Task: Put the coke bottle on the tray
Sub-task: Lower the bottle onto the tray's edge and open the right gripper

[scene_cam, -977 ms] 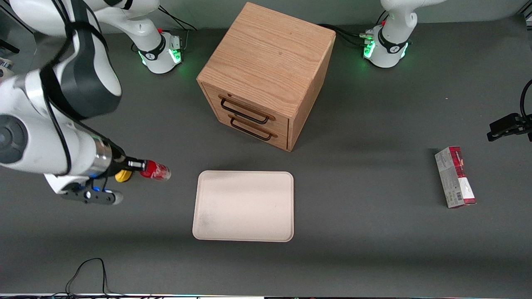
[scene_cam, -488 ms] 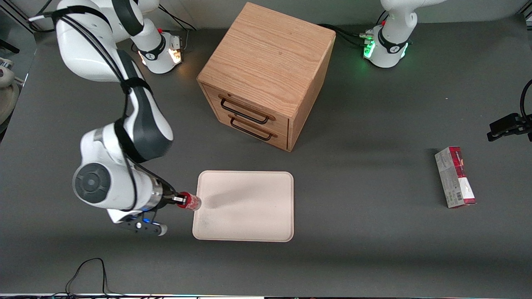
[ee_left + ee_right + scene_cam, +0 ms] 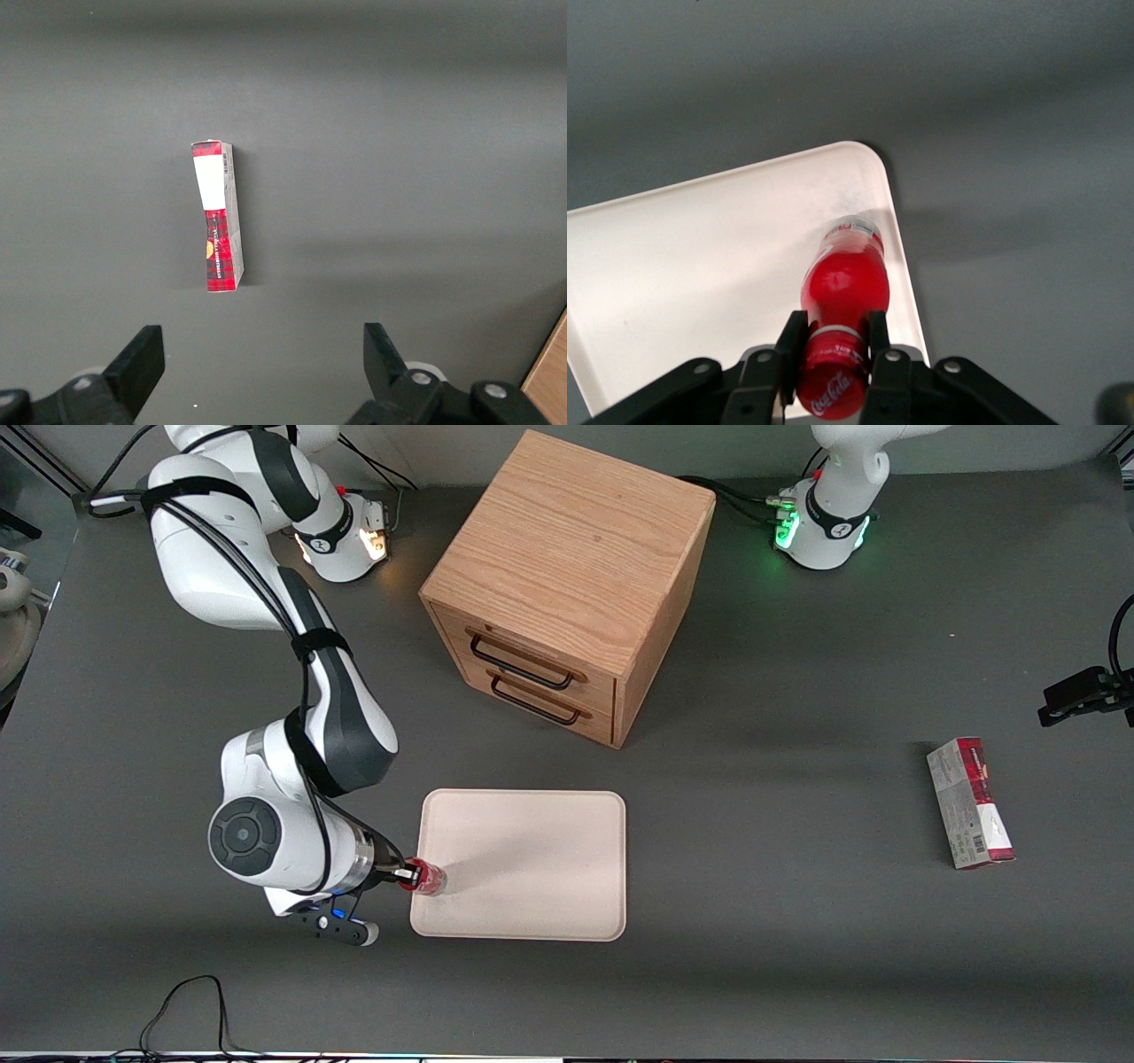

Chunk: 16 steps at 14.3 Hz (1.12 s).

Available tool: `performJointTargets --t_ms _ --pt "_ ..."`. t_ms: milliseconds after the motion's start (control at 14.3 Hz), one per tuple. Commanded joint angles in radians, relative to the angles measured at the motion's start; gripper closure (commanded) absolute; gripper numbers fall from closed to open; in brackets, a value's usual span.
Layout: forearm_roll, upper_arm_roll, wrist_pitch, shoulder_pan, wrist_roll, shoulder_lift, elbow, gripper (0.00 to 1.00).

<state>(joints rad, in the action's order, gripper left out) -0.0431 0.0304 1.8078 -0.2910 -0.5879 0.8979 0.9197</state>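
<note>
Gripper (image 3: 831, 354) clamped coke bottle (image 3: 842, 288) at neck, above tray (image 3: 532, 868) edge nearest working arm.

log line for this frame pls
phase: placing | tool: shut on coke bottle, at tray edge toward working arm | bottle: over tray, contact unclear | release: not yet
</note>
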Motion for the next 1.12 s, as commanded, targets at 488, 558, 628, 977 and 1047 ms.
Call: performJointTargets --t_ms 488,558,628,977,1047 --pt "0.042 -0.003 0.048 -0.014 -0.043 0.052 -0.047 0.0" --pt "0.042 -0.003 0.048 -0.014 -0.043 0.052 -0.047 0.0" --pt "0.042 -0.004 0.048 -0.014 -0.043 0.052 -0.047 0.0" --pt "0.049 -0.004 -0.043 -0.01 -0.032 -0.003 -0.041 0.0" --pt "0.046 -0.006 -0.089 -0.002 -0.026 -0.029 -0.038 0.0"
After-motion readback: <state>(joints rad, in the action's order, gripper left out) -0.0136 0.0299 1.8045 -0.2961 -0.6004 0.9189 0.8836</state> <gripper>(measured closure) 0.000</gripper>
